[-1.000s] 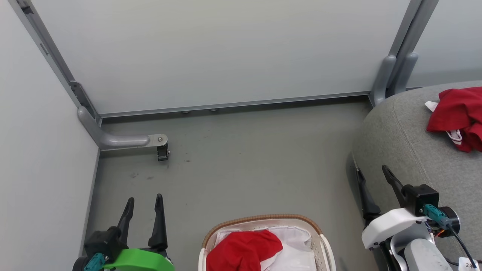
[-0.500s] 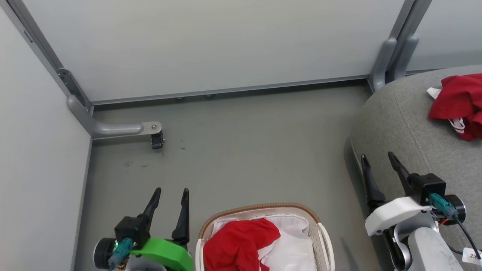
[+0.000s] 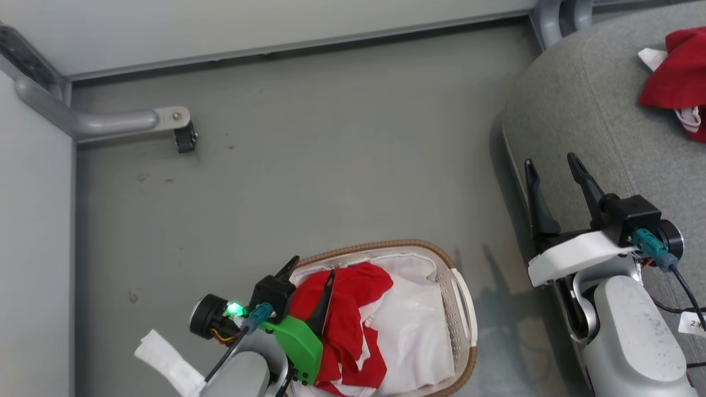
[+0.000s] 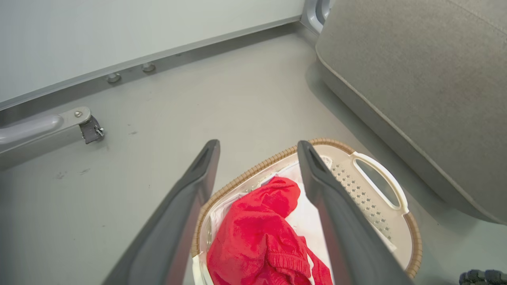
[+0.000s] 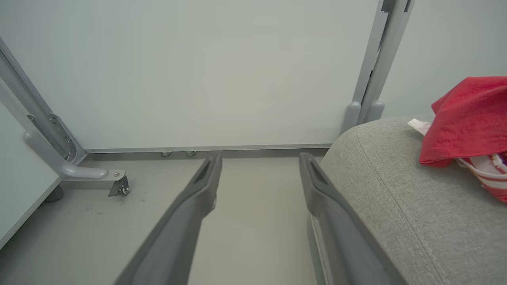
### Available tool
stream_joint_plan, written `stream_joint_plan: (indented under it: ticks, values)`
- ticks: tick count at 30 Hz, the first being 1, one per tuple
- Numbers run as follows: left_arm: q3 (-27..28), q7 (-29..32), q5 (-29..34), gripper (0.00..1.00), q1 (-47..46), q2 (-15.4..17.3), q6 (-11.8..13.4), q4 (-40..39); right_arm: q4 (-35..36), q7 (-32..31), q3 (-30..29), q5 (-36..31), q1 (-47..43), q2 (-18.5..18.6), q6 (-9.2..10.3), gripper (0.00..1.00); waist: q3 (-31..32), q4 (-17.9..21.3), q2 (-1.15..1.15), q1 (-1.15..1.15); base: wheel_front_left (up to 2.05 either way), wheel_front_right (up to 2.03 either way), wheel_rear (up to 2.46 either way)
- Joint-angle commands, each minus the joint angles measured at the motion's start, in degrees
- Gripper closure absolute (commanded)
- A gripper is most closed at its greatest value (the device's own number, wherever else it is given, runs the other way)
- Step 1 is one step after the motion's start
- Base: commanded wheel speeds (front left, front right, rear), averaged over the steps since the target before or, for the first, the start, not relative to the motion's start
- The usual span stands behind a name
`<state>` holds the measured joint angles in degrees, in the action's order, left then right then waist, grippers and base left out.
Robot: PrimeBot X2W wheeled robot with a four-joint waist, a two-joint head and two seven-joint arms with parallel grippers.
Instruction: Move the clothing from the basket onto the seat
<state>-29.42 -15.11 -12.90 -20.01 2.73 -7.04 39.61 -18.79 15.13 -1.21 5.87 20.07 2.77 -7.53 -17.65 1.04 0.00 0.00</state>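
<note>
The white basket (image 3: 380, 246) with its tan rim stands on the floor and holds red clothing (image 3: 353, 314) on a white liner. My left gripper (image 3: 313, 266) hangs open just above the basket's left part, over the red fabric and holding nothing. In the left wrist view its fingers (image 4: 258, 143) frame the clothing (image 4: 257, 241) and the basket (image 4: 380, 186). To the right is the grey seat (image 3: 595, 110), bearing more red clothing (image 3: 675, 71). My right gripper (image 3: 550, 161) stands open and empty by the seat's left edge. The right wrist view shows this gripper (image 5: 260, 156) beside the seat (image 5: 396, 178) and the clothing (image 5: 467, 118) lying on it.
Grey partition walls close the back and left. A metal partition foot with a small caster (image 3: 185, 138) juts onto the floor at the left, also in the left wrist view (image 4: 91, 128). Bare grey floor (image 3: 342, 165) lies between the basket, the wall and the seat.
The head camera has tilted down. My left gripper has swung right from the floor beside the basket to above the red clothing in it. The right gripper stays open by the seat.
</note>
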Motion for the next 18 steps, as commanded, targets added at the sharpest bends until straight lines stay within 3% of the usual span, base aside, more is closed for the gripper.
stream_joint_plan:
  ticks: [1, 11, 18]
  values:
    - [-1.50, 0.04, 1.05, 0.00, -2.65, 0.29, -0.18, 1.93, 0.47, 0.04, 0.23, 0.62, 1.36, 0.21, 0.07, 0.00, -8.59, 4.79, 0.00, 0.00, 0.00, 0.00, 0.00]
    - [-12.96, 2.38, 4.97, 0.00, -12.30, 0.33, -0.44, 16.27, 2.07, 0.04, 1.42, 3.24, 5.73, 0.19, 0.07, 0.00, -18.51, 9.13, 0.00, 0.00, 0.00, 0.00, 0.00]
    - [-19.11, 4.36, 4.22, 0.00, -16.81, 0.35, -0.41, 22.67, 2.84, 0.04, 2.82, 4.98, 7.42, 0.17, 0.07, 0.00, -23.53, 11.29, 0.00, 0.00, 0.00, 0.00, 0.00]
